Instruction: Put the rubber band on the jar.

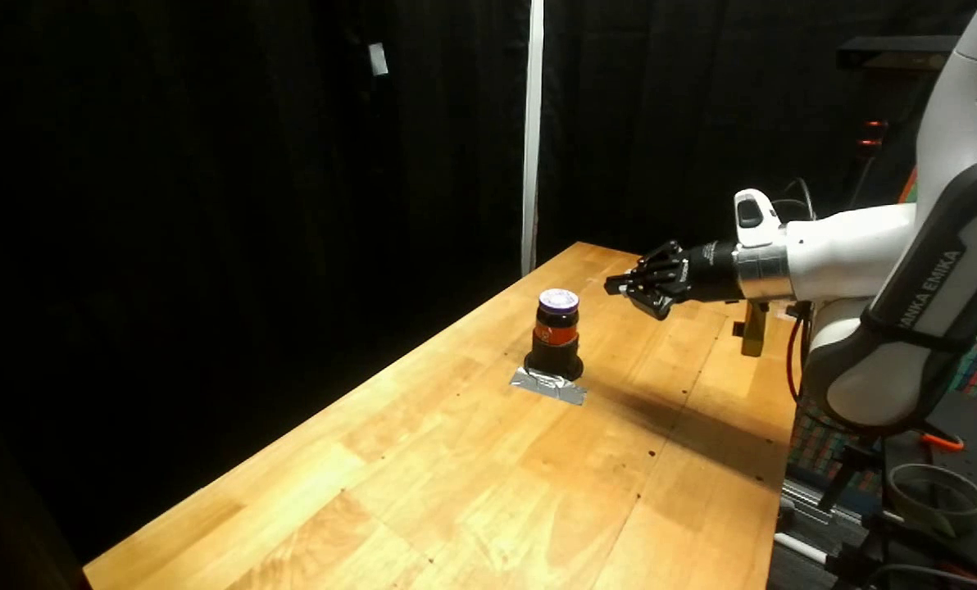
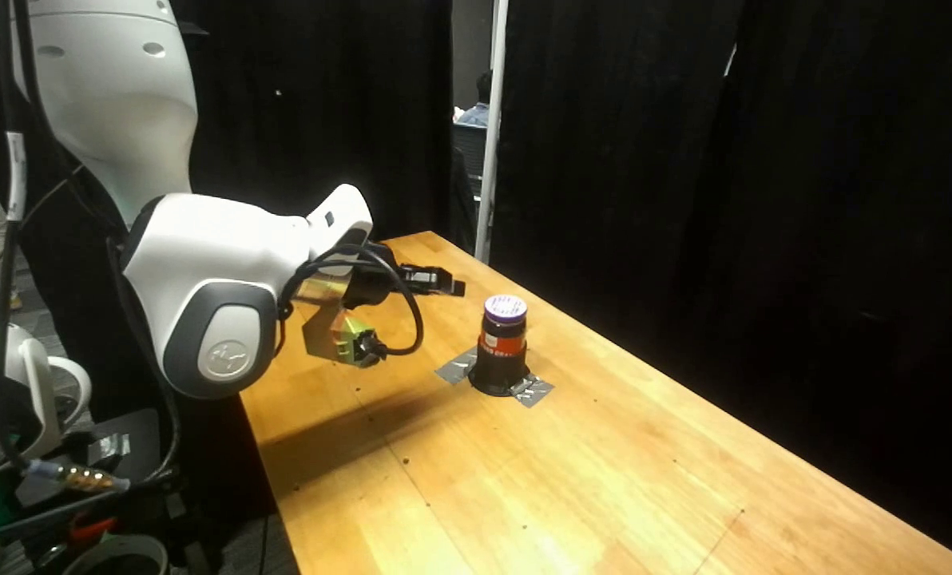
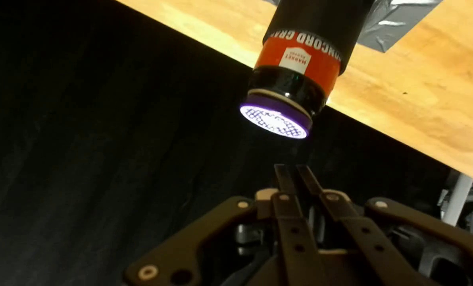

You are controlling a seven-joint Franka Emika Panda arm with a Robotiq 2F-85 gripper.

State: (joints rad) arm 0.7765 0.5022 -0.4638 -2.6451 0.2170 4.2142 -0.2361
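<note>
Silver tape (image 1: 566, 392) is anchoring black holder (image 1: 554, 359) (likely steadying Concord-labelled jar (image 3: 290, 82)); Robotiq gripper (image 1: 614, 284) is hovering right in an exterior view, jaws near-touching, nothing visible between.

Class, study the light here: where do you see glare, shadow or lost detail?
Wrist view: the purple lid on the jar glares white on its flat face, and the silver tape shines in streaks; both exterior views: a soft shadow slants across the wooden tabletop, while the black curtain shows little detail.
</note>
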